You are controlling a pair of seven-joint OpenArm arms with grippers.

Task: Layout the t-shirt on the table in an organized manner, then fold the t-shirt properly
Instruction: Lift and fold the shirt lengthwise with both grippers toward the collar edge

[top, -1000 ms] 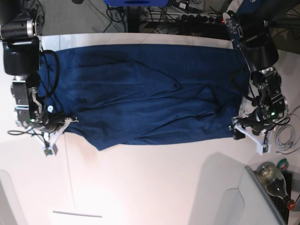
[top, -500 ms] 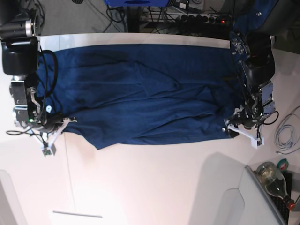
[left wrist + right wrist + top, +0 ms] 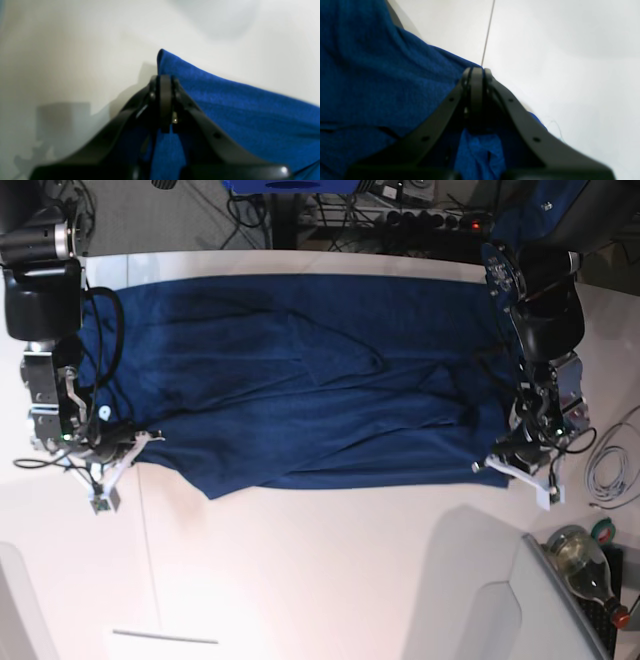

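The dark navy t-shirt [image 3: 300, 380] lies spread wide across the white table [image 3: 320, 570], with wrinkles through its middle. My left gripper [image 3: 492, 464] is at the cloth's near right corner. In the left wrist view the gripper [image 3: 163, 78] is shut on the t-shirt [image 3: 237, 107], with a cloth tip sticking out past the fingertips over the table [image 3: 75, 50]. My right gripper [image 3: 135, 445] is at the near left corner. In the right wrist view it [image 3: 476, 70] is shut on the t-shirt [image 3: 382, 87], low over the table [image 3: 557, 50].
A thin dark seam [image 3: 146, 550] crosses the table, also in the right wrist view [image 3: 487, 32]. A bottle [image 3: 585, 565], a white cable [image 3: 605, 465] and a pale bin [image 3: 500, 600] sit at the near right. Cables and gear lie beyond the far edge.
My left gripper has moved down at the near right corner and closed on the cloth. The right gripper and the left side of the t-shirt have hardly moved.
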